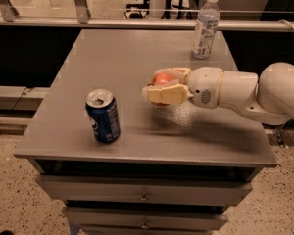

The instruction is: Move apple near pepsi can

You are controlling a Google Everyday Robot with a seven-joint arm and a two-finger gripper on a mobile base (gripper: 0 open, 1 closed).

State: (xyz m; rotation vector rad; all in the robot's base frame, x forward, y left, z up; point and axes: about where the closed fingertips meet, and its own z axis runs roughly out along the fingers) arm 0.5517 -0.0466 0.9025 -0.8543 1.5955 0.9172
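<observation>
Gripper [158, 86] tight around apple [162, 79] above table [112, 58], apart from upright pepsi can [103, 116].

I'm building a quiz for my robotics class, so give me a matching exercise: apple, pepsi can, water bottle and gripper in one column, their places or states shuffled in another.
1. apple
2. pepsi can
3. water bottle
4. gripper

A. upright at the far edge of the table
B. reaching in from the right, shut on fruit
C. upright near the front left
D. clamped between two fingers

Pairs: 1-D, 2-C, 3-A, 4-B.
</observation>
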